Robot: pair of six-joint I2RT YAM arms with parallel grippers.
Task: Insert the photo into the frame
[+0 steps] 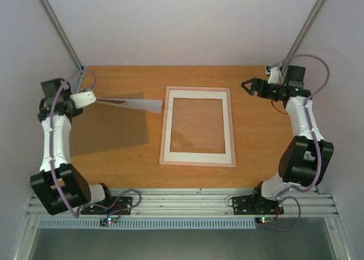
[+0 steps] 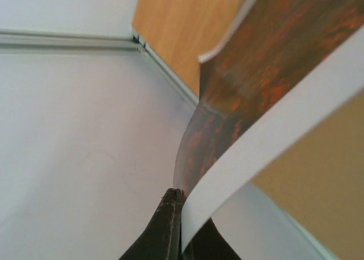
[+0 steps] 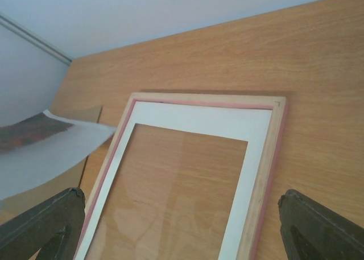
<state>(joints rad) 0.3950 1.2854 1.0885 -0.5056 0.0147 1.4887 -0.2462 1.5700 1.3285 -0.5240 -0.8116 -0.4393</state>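
The frame (image 1: 197,165) lies flat in the middle of the table, its narrow pink rim around a white mat (image 1: 197,156) and a clear pane. The photo (image 1: 132,103) hangs in the air to the left of the frame, bowed, with its free end close to the frame's far left corner. My left gripper (image 1: 95,98) is shut on its left edge. In the left wrist view the black fingertips (image 2: 170,206) pinch the photo (image 2: 273,55), showing red-orange trees and a white back. My right gripper (image 1: 245,85) stands open beyond the frame's far right corner, over the table, nothing between its fingers.
A plain brown backing board (image 1: 111,132) lies flat on the table under the lifted photo, left of the frame. White walls close the table at the back and both sides. The arm bases sit on the metal rail (image 1: 182,203) at the near edge.
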